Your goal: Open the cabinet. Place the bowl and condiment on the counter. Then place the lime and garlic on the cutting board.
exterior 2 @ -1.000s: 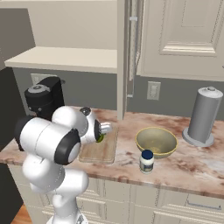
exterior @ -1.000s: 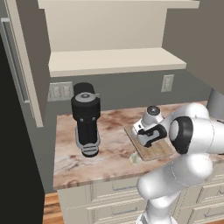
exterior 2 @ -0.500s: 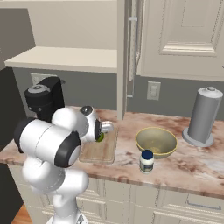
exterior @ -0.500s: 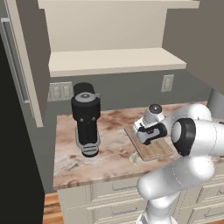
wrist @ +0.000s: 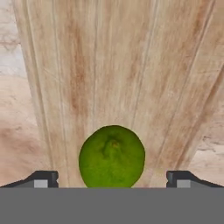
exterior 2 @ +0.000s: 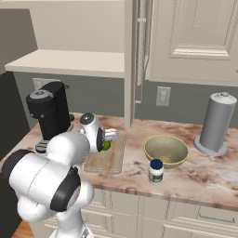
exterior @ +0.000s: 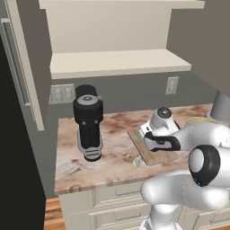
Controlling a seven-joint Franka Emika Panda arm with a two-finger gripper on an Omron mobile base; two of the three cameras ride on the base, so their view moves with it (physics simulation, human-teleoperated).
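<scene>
— Where are you in the job?
— You're setting the lime point(wrist: 112, 155) on the cutting board point(wrist: 131, 70); the bowl point(exterior 2: 166, 150) and condiment point(exterior 2: 156, 171) stand on the counter point(exterior 2: 218, 169) beside the board. Next, fetch the garlic.
— And the jaws?
— Spread wide, flanking the lime, gripping nothing.

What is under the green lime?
The lime sits on the wooden cutting board, between the open gripper fingertips. The board lies on the marble counter. The patch of board right beneath the lime is covered by it.
</scene>
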